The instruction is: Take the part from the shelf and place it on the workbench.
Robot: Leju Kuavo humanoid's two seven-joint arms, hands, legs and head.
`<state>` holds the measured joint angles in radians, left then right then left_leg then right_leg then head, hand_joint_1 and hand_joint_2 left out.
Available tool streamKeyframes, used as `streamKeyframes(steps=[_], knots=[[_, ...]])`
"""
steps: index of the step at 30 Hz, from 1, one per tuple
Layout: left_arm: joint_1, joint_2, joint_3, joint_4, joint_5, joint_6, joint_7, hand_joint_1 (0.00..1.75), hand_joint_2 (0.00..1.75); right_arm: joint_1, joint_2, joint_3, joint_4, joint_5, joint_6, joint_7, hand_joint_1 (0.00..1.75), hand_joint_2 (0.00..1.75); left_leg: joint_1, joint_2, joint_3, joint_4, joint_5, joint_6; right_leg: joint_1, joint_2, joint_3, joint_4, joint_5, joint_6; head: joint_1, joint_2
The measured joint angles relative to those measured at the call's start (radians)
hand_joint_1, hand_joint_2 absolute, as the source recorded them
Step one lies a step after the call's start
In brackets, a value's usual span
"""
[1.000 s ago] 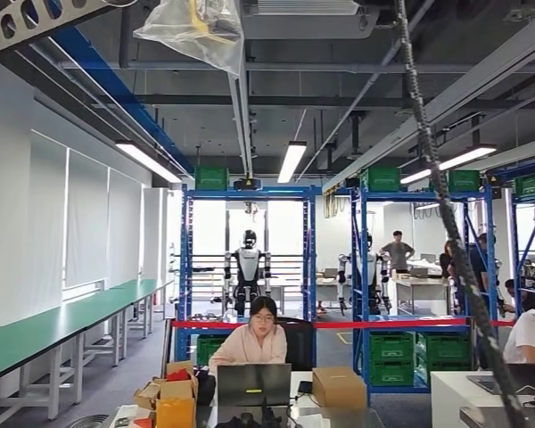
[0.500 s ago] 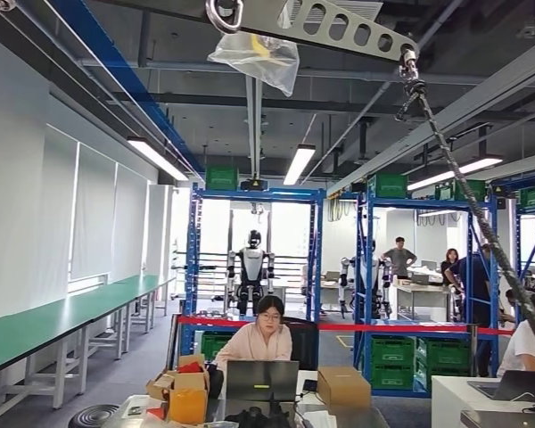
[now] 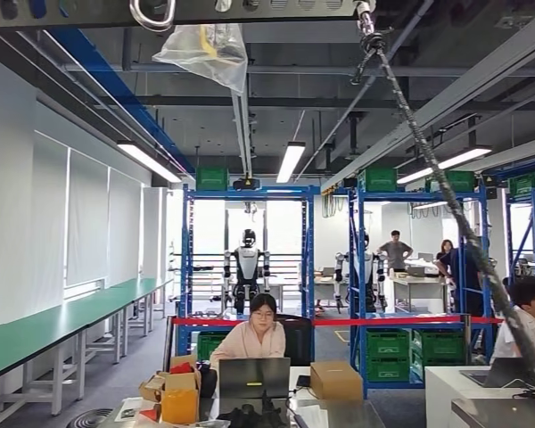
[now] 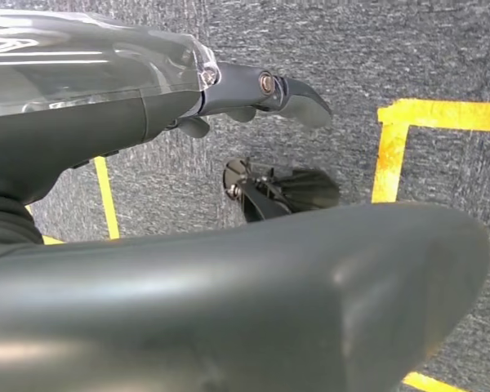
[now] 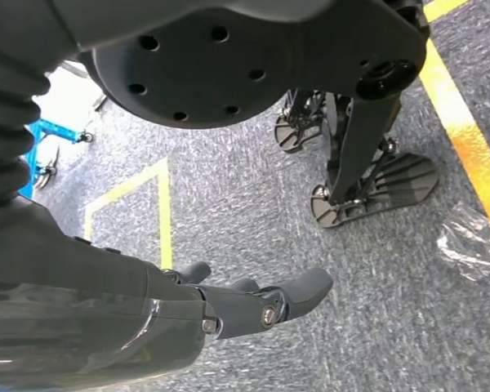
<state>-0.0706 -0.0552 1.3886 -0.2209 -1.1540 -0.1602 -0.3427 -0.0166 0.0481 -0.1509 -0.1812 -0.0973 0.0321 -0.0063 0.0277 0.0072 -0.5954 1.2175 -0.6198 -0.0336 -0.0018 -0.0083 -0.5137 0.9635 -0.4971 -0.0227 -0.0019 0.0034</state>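
Head view looks level across a workshop hall, not down at any work: blue steel shelf racks [image 3: 248, 259] stand well ahead past a red barrier tape [image 3: 318, 322], with green plastic crates [image 3: 389, 345] on their lower tiers and along their tops. A person [image 3: 255, 339] sits behind a laptop [image 3: 253, 378] at a near bench [image 3: 332, 415] with cardboard boxes [image 3: 335, 381] on it. Which part the task means cannot be told — the racks are too far off to make out anything small, and neither arm carries one.

Left wrist view has the left robot hand [image 4: 255, 86] hanging over grey carpet [image 4: 354, 49], its dark smooth fingers extended and apart, holding nothing. Right wrist view has the right robot hand [image 5: 255, 302] likewise slack, fingers straight and empty, above the same coarse-napped carpet crossed by yellow floor tape [image 5: 458, 114].

Risks, as I judge them: a crumpled scrap of clear plastic film [image 5: 470, 237] lies on the carpet near the robot's foot — slick underfoot if stepped on. A braided tether cable [image 3: 440, 178] slants down from an overhead metal beam [image 3: 184, 11], and could snag or tug during a turn. The barrier tape and the seated person lie between the robot and the far racks, so a straight walk looks blocked.
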Motion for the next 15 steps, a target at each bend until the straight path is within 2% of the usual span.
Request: streamKeyframes(steps=[1, 2, 3, 4, 5, 6, 7, 11, 15], knots=[[-0.001, 0.000, 0.000, 0.000, 0.000, 0.000, 0.000, 0.00, 1.75, 0.000, 0.000, -0.001, 0.000, -0.001, -0.001, 0.002, 0.00, 0.87, 0.008, 0.000, 0.034, -0.069, 0.039, -0.009, -0.002, 0.002, -0.002, 0.007, -0.004, 0.004, 0.000, 0.000], [-0.002, -0.001, 0.000, 0.000, 0.000, -0.001, -0.001, 0.00, 1.75, -0.001, -0.001, -0.003, 0.000, -0.001, -0.002, 0.002, 0.00, 0.44, 0.013, -0.001, 0.065, -0.137, 0.066, -0.020, -0.001, 0.004, -0.007, 0.020, -0.009, 0.009, 0.000, 0.000], [-0.003, -0.002, 0.000, 0.000, 0.001, -0.002, -0.001, 0.00, 1.75, -0.001, -0.002, -0.005, 0.000, -0.002, -0.002, 0.002, 0.00, 0.00, 0.016, -0.001, 0.086, -0.184, 0.081, -0.019, 0.000, 0.006, -0.014, 0.033, -0.015, 0.015, 0.000, 0.000], [-0.004, -0.002, 0.000, 0.000, 0.001, -0.003, -0.002, 0.00, 1.75, -0.002, -0.003, -0.007, 0.000, -0.003, -0.003, 0.001, 0.00, 0.00, 0.018, -0.001, 0.095, -0.209, 0.084, -0.015, 0.002, 0.008, -0.021, 0.044, -0.020, 0.020, 0.000, 0.000], [-0.004, -0.003, 0.001, 0.000, 0.002, -0.004, -0.003, 0.00, 1.75, -0.002, -0.004, -0.008, 0.000, -0.003, -0.004, 0.000, 0.00, 0.00, 0.016, -0.001, 0.093, -0.212, 0.078, -0.009, 0.004, 0.010, -0.027, 0.051, -0.022, 0.023, 0.000, 0.000], [-0.003, -0.003, 0.001, 0.000, 0.002, -0.005, -0.003, 0.00, 1.75, -0.002, -0.004, -0.009, 0.000, -0.003, -0.004, -0.001, 0.00, 0.00, 0.014, 0.000, 0.089, -0.209, 0.077, 0.002, 0.004, 0.010, -0.030, 0.053, -0.021, 0.025, 0.000, 0.000], [-0.002, -0.003, 0.001, 0.000, 0.002, -0.005, -0.004, 0.00, 1.75, -0.001, -0.004, -0.009, 0.000, -0.003, -0.005, -0.002, 0.00, 0.00, 0.012, 0.000, 0.088, -0.208, 0.077, 0.002, 0.002, 0.010, -0.031, 0.052, -0.020, 0.027, 0.000, 0.000], [-0.003, -0.003, 0.001, 0.000, 0.004, -0.006, -0.008, 0.00, 1.75, -0.001, -0.004, -0.012, 0.000, -0.003, -0.003, -0.005, 0.00, 1.75, 0.005, 0.000, 0.087, -0.208, 0.077, 0.006, -0.004, 0.010, -0.031, 0.048, -0.016, 0.033, 0.000, 0.000], [-0.004, -0.003, -0.004, 0.000, 0.008, -0.004, -0.007, 0.00, 1.75, -0.001, -0.004, -0.017, 0.000, -0.003, -0.001, -0.007, 0.00, 1.75, 0.002, 0.000, 0.087, -0.208, 0.077, 0.009, -0.007, 0.010, -0.031, 0.047, -0.015, 0.035, 0.000, 0.000]])
